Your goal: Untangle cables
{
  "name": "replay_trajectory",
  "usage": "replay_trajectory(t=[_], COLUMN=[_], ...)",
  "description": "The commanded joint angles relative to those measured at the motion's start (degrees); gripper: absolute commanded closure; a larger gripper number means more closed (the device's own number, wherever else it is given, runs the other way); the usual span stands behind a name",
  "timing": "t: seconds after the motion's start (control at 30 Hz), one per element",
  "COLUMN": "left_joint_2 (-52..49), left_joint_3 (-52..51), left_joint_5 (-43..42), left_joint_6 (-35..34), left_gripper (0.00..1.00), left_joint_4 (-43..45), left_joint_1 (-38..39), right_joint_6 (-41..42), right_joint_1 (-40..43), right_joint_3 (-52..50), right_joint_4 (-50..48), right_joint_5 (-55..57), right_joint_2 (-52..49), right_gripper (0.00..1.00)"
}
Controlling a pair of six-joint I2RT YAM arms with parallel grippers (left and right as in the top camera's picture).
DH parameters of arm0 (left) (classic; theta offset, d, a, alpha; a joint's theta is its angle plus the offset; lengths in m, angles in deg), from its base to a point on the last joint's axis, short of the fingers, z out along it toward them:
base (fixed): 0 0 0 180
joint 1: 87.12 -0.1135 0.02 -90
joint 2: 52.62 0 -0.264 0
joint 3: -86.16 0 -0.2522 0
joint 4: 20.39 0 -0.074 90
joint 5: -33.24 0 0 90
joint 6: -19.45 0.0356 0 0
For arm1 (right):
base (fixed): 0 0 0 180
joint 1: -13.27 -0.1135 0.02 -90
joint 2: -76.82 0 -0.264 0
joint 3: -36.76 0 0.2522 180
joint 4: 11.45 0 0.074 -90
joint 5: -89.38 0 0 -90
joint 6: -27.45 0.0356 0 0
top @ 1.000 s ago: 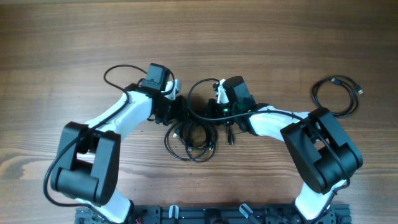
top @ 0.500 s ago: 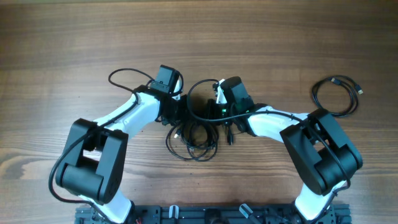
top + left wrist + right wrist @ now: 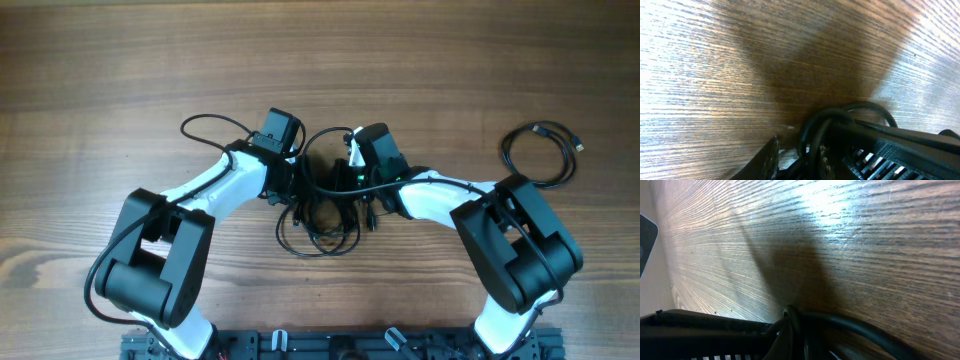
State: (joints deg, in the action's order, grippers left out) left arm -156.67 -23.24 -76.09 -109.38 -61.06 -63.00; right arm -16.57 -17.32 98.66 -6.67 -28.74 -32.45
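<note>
On the near side of the brown wood-grain table point(image 3: 450, 60), a tangle of thin black cables point(image 3: 318, 228) lies in overlapping loops. Just past it, both grippers sit low at the tangle's far edge, close to one another. The right gripper point(image 3: 789, 322) is clamped tight, with a black strand running out from between its tips. The left gripper point(image 3: 797, 152) straddles a loop of cable; whether it pinches the loop, I cannot tell. Off to the right, well apart, a separate coiled black cable point(image 3: 540, 155) lies alone.
</note>
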Motion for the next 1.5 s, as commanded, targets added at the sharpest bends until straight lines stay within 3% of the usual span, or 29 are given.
replay_trajectory(t=[0.0, 0.2, 0.3, 0.47, 0.57, 0.63, 0.7, 0.83, 0.97, 1.03, 1.3, 1.37, 1.47], left_joint_2=[-1.81, -1.81, -1.81, -1.60, -1.60, -1.75, -1.75, -1.77, -1.77, -1.79, -1.84, -1.84, -1.27], left_joint_3=[-0.66, 2.97, 4.46, 7.87, 9.64, 9.03, 7.54, 4.90, 4.07, 3.98, 0.90, 0.85, 0.94], left_joint_5=[-1.84, -1.86, -1.79, -1.84, -1.70, -0.35, -0.33, -0.13, 0.59, 1.95, 2.93, 2.93, 2.91], left_joint_6=[-2.64, -2.80, -2.69, -3.74, -4.11, -4.09, -5.40, -8.26, -9.66, -9.70, -11.61, -11.37, -9.77], left_gripper=[0.71, 0.63, 0.53, 0.53, 0.57, 0.80, 0.78, 0.66, 0.67, 0.73, 0.78, 0.94, 0.96], left_joint_4=[2.62, 2.56, 1.64, -0.52, -6.21, -8.09, -7.93, -6.75, -6.29, -6.29, -2.12, -1.97, -1.86], left_joint_1=[1.40, -0.72, -1.36, -2.23, -2.16, -1.33, -0.37, 1.29, 1.55, 1.62, 1.66, 1.66, 1.07], right_joint_6=[-0.59, -0.61, -0.61, -0.59, -0.61, -0.59, -0.57, -0.59, -0.59, -0.57, -0.57, -0.59, -1.16], right_joint_1=[-0.15, -0.15, -0.15, -0.15, -0.15, -0.15, -0.15, -0.15, -0.15, -0.15, -0.15, -0.15, 0.24], right_joint_3=[-1.01, -1.01, -1.01, -1.01, -1.01, -1.01, -1.01, -1.01, -1.01, -1.01, -1.01, -1.01, -1.01], right_joint_4=[0.96, 0.94, 0.92, 0.92, 0.94, 0.85, 0.70, 0.72, 0.70, 0.72, 0.70, 0.07, -1.44], right_joint_5=[4.79, 4.81, 4.81, 4.81, 4.81, 4.81, 4.79, 4.79, 4.79, 4.79, 4.74, 3.72, 1.01], right_joint_2=[-1.53, -1.53, -1.53, -1.53, -1.53, -1.53, -1.53, -1.53, -1.53, -1.53, -1.53, -1.53, -0.04], right_gripper=[0.96, 0.96, 0.96, 0.96, 0.96, 0.96, 0.96, 0.96, 0.96, 0.96, 0.96, 0.96, 0.96])
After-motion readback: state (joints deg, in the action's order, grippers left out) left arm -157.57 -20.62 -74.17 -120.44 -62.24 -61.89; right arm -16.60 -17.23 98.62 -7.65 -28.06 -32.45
